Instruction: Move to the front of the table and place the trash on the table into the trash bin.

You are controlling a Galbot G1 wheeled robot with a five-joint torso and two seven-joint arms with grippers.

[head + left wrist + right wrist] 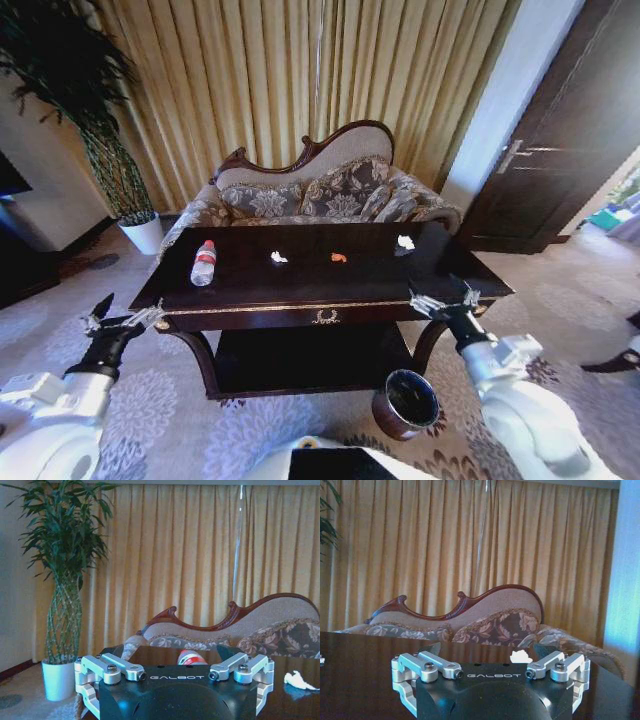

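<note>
The dark glossy table [262, 309] stands straight ahead of me. On its top lie a clear bottle [203, 263] with a red cap, a white scrap [278, 258], an orange scrap [339, 258] and another white scrap [405, 242]. The round dark trash bin [407, 403] sits on the carpet by the table's front right leg. My left gripper [122, 316] hovers open at the table's front left corner. At the front right edge my right gripper [446, 299] is open too. The left wrist view looks along the tabletop at the bottle [192, 657] and a white scrap [298, 680]; the right wrist view catches a white scrap [521, 655].
A carved-back patterned sofa [320, 190] stands right behind the table, before gold curtains. A tall plant in a white pot [145, 232] is at the back left. A dark door [560, 150] is at the right. Patterned carpet surrounds the table.
</note>
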